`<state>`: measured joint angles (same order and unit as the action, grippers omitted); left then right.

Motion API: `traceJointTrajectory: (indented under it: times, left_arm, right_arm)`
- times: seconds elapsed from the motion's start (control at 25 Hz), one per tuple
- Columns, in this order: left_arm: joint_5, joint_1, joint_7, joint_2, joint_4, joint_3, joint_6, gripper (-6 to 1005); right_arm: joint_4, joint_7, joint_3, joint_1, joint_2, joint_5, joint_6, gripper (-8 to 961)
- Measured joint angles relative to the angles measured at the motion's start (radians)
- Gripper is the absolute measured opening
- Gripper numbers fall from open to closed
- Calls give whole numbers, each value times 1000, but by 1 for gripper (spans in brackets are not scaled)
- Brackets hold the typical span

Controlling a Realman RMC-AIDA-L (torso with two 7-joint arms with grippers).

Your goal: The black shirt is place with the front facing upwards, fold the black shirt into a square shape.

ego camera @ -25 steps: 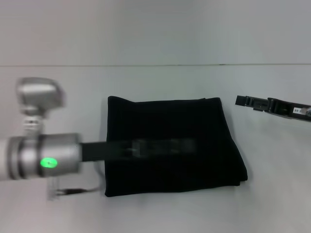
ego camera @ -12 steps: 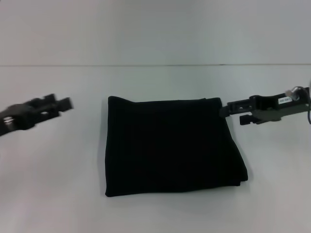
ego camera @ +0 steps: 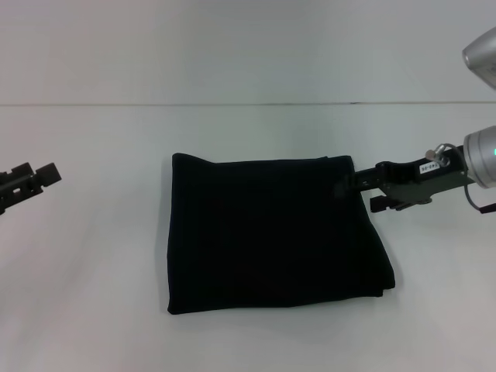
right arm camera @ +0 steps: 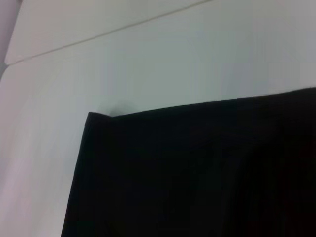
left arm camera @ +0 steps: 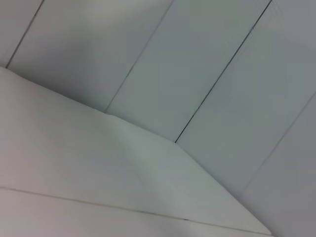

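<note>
The black shirt lies folded into a plain black square in the middle of the white table; no print or label shows. My right gripper reaches in from the right, its tip over the shirt's far right corner. The right wrist view shows the shirt and its far left corner close up. My left gripper is far to the left of the shirt, well above bare table. The left wrist view shows only table and wall.
The table's back edge meets a pale wall behind the shirt. Bare white table surrounds the shirt on all sides.
My left arm has pulled back from over the shirt to the far left. My right gripper has moved left, up to the shirt's far right corner. The shirt has not moved.
</note>
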<state>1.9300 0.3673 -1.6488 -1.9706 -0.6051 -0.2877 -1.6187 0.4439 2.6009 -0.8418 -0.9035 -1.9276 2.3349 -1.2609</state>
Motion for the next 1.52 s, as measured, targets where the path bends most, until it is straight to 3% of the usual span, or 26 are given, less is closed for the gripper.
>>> traceJointTrajectory:
  times: [0.72,1.16,1.52]
  left_arm:
    - [0,0,1,1,2,6,0,951]
    - [0,-2,-7,-2,2,7,-9,951]
    - [0,-2,-9,-5,4,7,-9,951]
  right_arm:
    - [-14,56,-30,-18,-67,-6,116,941]
    - [-21,58,-25,-7,-46,-6,133,941]
    - [-26,49,-31,-8,-65,-6,137,941]
